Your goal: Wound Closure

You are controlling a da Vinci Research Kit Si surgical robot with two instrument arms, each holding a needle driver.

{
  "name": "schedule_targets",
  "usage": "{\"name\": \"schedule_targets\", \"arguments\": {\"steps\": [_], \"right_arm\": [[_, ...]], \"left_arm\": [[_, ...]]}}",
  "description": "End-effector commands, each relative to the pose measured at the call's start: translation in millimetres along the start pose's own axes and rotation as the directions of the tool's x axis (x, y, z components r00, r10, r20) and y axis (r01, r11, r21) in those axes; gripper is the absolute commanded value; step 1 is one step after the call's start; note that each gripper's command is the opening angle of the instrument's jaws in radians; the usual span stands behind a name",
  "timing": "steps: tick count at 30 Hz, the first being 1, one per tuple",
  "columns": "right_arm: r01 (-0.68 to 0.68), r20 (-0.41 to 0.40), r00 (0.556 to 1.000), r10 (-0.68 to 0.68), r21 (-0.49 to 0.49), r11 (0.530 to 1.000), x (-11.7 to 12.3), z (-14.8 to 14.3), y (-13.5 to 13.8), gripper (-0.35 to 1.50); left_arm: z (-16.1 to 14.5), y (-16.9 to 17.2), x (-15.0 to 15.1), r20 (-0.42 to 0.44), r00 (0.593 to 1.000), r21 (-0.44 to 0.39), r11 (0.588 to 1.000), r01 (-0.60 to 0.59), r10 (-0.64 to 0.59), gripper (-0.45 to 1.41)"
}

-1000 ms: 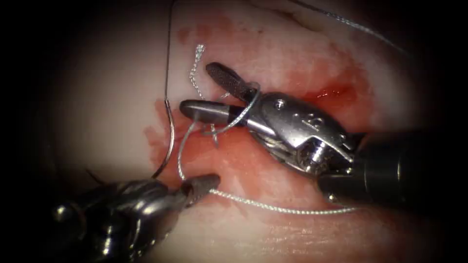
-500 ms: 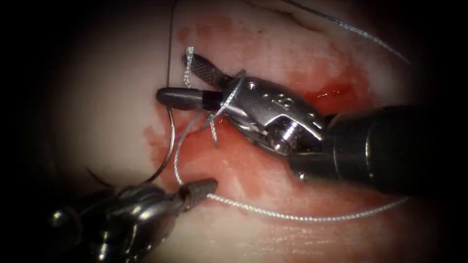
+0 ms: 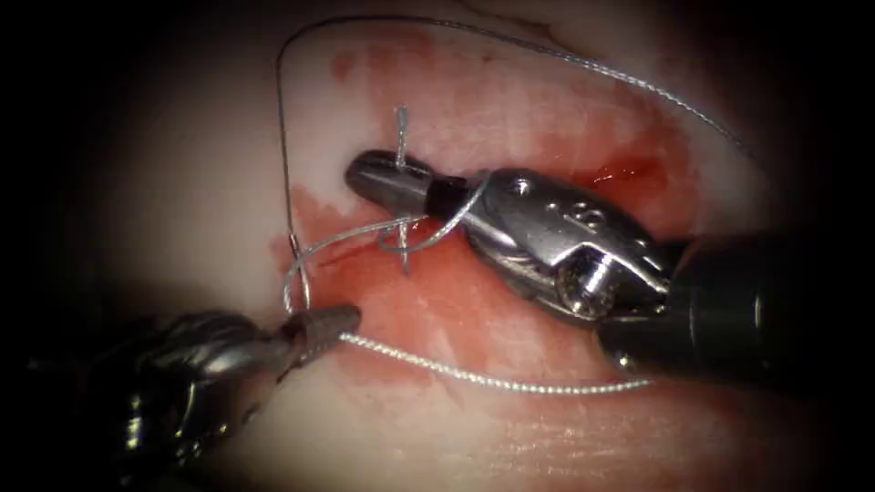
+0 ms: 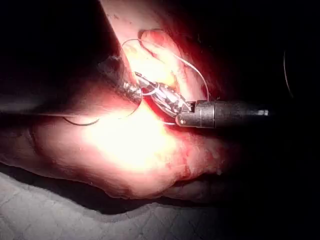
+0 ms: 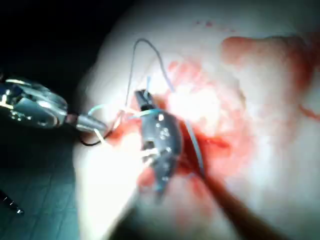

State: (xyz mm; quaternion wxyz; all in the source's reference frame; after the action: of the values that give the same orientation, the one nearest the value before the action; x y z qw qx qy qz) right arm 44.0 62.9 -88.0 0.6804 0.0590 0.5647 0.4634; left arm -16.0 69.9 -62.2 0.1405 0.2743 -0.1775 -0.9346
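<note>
Both tools (image 3: 319, 325) (image 3: 387, 178) grip thread (image 3: 474, 375); needle (image 3: 297, 260) lies loose.

The pale, fatty slab of pork-belly tissue (image 3: 565, 82) carries everything, resting on a white quilted cloth (image 4: 60, 215) seen in the left wrist view. Red fluid (image 3: 428, 301) stains its surface. Thin silvery braided thread (image 3: 474, 375) lies across it.

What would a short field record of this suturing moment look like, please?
left tool: jaws shut on the thread
right tool: jaws shut on the short thread end, with a thread loop around the jaws
needle: left of the cut, held by neither tool, apparently lying on the tissue
red fluid: pooled along the cut
</note>
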Motion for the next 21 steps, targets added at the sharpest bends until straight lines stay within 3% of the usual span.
{"name": "schedule_targets", "arguments": {"steps": [1,6,11,12,21], "right_arm": [[0.012,-0.003,1.0,-0.012,0.004,1.0,-0.3,0.6,-0.7,-0.35],[0.078,-0.015,0.997,-0.078,0.009,0.997,-0.6,0.4,-1.8,-0.35],[0.111,-0.018,0.994,-0.111,0.017,0.994,-1.1,-0.2,-1.9,-0.35],[0.14,-0.017,0.99,-0.14,0.027,0.99,-1.7,-1.0,-2.1,-0.35],[0.193,0.034,0.98,-0.196,0.078,0.978,-4.0,-2.3,-2.4,-0.35]], "left_arm": [[0.5,-0.9,-0.4,-0.001,0.999,-0.006,0.999,0.033,-0.033,-0.35],[-1.3,-5.0,-4.4,-0.011,0.993,-0.032,0.993,0.113,-0.114,-0.35],[-1.8,-6.7,-6.0,-0.008,0.991,-0.036,0.99,0.133,-0.133,-0.35],[-1.9,-8.4,-7.3,0.009,0.99,-0.042,0.989,0.14,-0.14,-0.35],[-1.3,-13.3,-9.7,0.01,0.985,-0.053,0.984,0.173,-0.172,-0.35]]}}
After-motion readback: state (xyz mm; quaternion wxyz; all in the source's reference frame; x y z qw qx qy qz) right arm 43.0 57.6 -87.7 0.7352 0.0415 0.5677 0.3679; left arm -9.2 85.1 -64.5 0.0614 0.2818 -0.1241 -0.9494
